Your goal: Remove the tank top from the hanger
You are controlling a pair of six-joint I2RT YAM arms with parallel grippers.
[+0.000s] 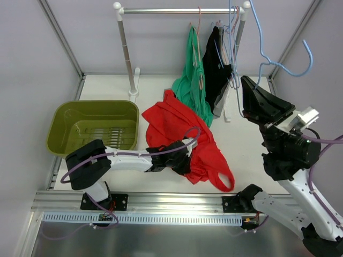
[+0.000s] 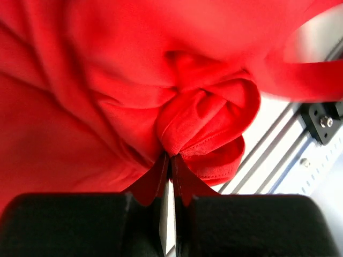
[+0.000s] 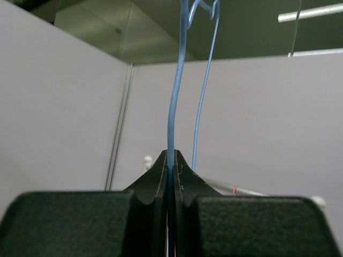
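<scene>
— While the left gripper point(image 2: 170, 159) lies low over the table point(image 1: 155, 85), what crowds it?

— Mostly the red tank top point(image 1: 171, 120) itself. It lies crumpled on the table, just right of the olive bin point(image 1: 59, 120), with one strap loop reaching toward the front rail point(image 1: 161, 199). The left fingers are pinched together on a bunched fold of it.

— And behind?

— A clothes rack point(image 1: 126, 48) stands at the back. A green garment point(image 1: 188, 80) and a black garment point(image 1: 214, 69) hang from its bar, with several wire hangers crowded beside them. The green one's hem comes down close to the tank top's far edge.

— Where is the right gripper point(image 3: 170, 159)?

— Raised near the rack's right post, well apart from the tank top. Its fingers are clamped on the wire of a blue hanger point(image 3: 177, 96), which carries no cloth that I can see.

— What does the bin hold?

— Only its ribbed floor shows. The tank top lies outside it; whether the cloth touches the bin's right wall, I cannot tell.
</scene>
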